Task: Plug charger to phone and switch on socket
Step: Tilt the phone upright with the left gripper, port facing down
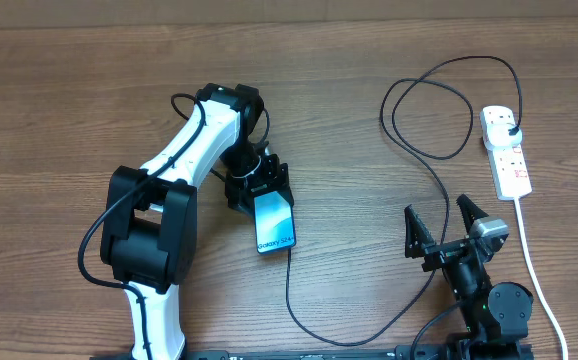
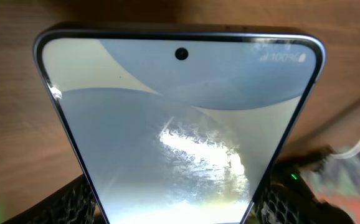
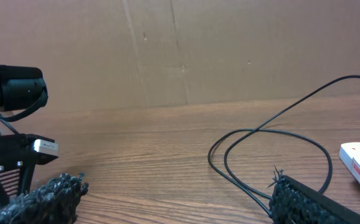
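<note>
Gripping phone [image 1: 275, 222] by edges mid-frame, left tool [image 1: 261, 193] clamped on it; charger [image 1: 287, 285] runs from under phone to socket [image 1: 505, 150]; right tool [image 1: 435, 212] wide apart, lower right.

table [image 1: 69, 80]: brown wood-grain top, one surface across the whole view
power strip [image 1: 506, 150]: white, red markings, far right, lying flat
white cord [image 1: 534, 270]: runs from the strip's near end toward the near edge
charger cable [image 1: 439, 160]: thin, black, loops across the right half
black plug [image 1: 510, 131]: sits in the strip's far outlet
phone [image 1: 275, 222]: centre, blue screen up; cable passes under its near edge; can't tell if it rests flat
</note>
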